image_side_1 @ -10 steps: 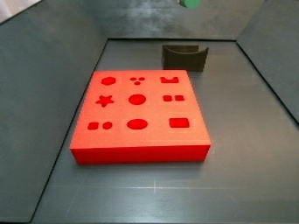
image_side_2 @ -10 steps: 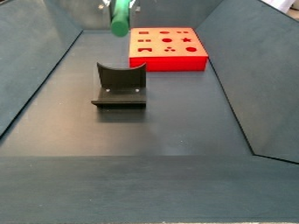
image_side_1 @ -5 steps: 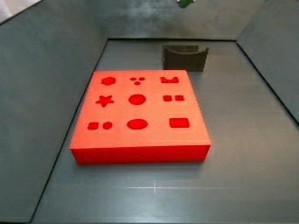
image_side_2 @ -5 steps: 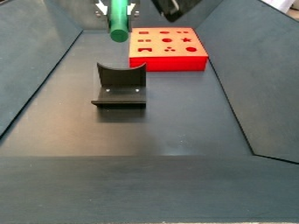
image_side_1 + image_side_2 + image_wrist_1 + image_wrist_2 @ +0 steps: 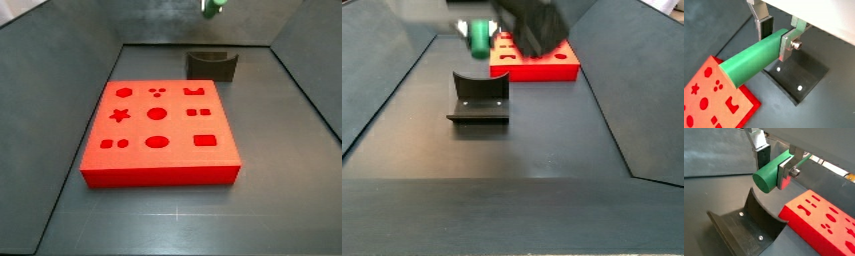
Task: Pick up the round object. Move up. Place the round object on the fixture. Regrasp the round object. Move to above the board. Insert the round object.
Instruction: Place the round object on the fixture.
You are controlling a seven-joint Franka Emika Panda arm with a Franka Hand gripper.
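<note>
My gripper (image 5: 776, 37) is shut on the round object (image 5: 747, 62), a smooth green cylinder peg held crosswise near one end; both wrist views show it (image 5: 767, 175) between the silver fingers. It hangs above the fixture (image 5: 744, 225), a dark block with a U-shaped notch, without touching it. In a side view the peg (image 5: 478, 38) is above and just behind the fixture (image 5: 478, 100). In a side view only the peg's tip (image 5: 211, 6) shows at the top edge, over the fixture (image 5: 213, 65). The red board (image 5: 158, 130) lies flat with shaped recesses.
The dark bin floor (image 5: 516, 170) is bounded by sloping grey walls (image 5: 67, 80) on both sides. My blurred dark arm (image 5: 529, 25) hides part of the board (image 5: 543, 65) in a side view. The board sits next to the fixture in both wrist views (image 5: 711, 100).
My gripper has come down with the green peg toward the fixture. The arm now shows large and blurred over the board in a side view.
</note>
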